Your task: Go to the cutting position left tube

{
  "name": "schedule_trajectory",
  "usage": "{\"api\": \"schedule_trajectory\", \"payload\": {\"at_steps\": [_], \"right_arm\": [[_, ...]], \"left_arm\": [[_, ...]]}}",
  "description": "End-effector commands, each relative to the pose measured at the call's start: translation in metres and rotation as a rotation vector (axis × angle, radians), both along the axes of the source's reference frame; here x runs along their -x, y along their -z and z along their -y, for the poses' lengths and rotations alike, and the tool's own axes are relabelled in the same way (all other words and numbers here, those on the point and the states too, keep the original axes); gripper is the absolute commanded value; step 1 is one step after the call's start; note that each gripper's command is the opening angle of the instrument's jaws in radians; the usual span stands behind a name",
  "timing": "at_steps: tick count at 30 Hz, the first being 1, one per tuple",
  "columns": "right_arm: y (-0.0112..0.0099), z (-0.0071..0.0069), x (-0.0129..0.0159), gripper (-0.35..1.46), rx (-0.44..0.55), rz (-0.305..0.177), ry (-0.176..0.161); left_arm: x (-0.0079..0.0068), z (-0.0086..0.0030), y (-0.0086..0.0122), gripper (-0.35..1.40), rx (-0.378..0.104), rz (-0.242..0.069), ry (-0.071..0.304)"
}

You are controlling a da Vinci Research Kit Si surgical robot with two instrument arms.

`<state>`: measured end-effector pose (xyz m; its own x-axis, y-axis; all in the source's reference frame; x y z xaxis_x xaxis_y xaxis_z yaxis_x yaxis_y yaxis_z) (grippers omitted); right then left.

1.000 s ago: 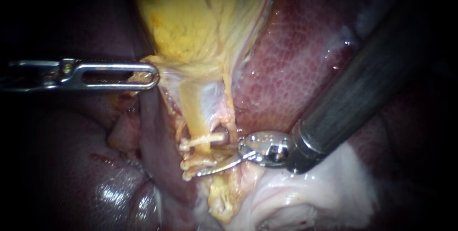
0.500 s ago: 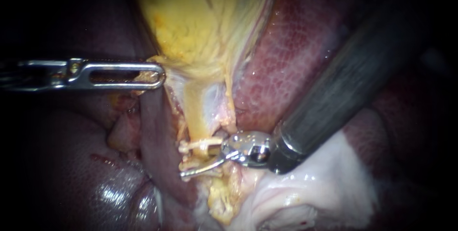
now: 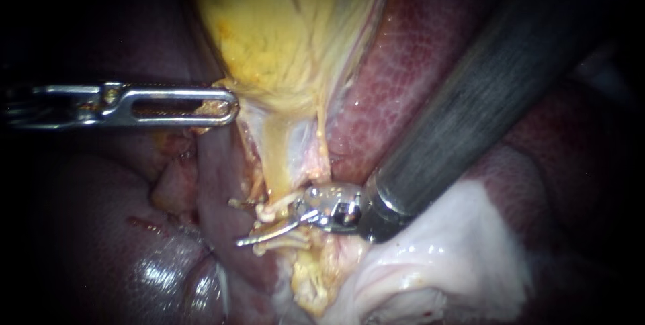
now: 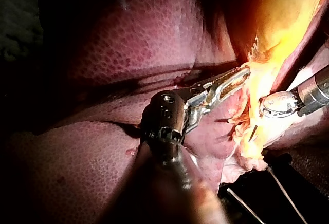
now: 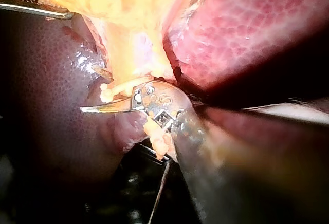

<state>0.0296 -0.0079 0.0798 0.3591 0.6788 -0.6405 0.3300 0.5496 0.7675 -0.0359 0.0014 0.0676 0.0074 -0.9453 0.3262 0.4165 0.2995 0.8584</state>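
Note:
The yellow gallbladder hangs at the top, and the left tube runs down from it. Two pale clips cross that tube. My right instrument comes in from the upper right. Its thin blades are open at the tube, and the lower blade lies between the clips. The right wrist view shows the same blades beside the clipped tube. My left instrument is shut on the gallbladder's lower edge. That grip shows in the left wrist view.
Dark red liver lies right of the gallbladder, and more liver lies lower left. Pale white tissue sits under the right instrument's shaft. A thinner strand runs to the right of the tube.
My right instrument has slid left, its lower blade now reaching past the tube between the clips. My left instrument has shifted slightly right, still holding the gallbladder's edge.

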Motion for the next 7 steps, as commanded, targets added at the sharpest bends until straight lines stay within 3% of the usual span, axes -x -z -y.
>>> {"api": "schedule_trajectory", "payload": {"at_steps": [1, 7], "right_arm": [[0.0, 0.0, 0.0001, 1.37, -0.001, 0.0, 0.001], [-0.0004, 0.0001, 0.0004, 1.42, -0.002, 0.008, -0.011]], "left_arm": [[0.0, 0.0, 0.0, -0.35, 0.0, 0.0, 0.0], [-0.0001, 0.0, 0.0, -0.35, 0.0, 0.0, -0.001]]}}
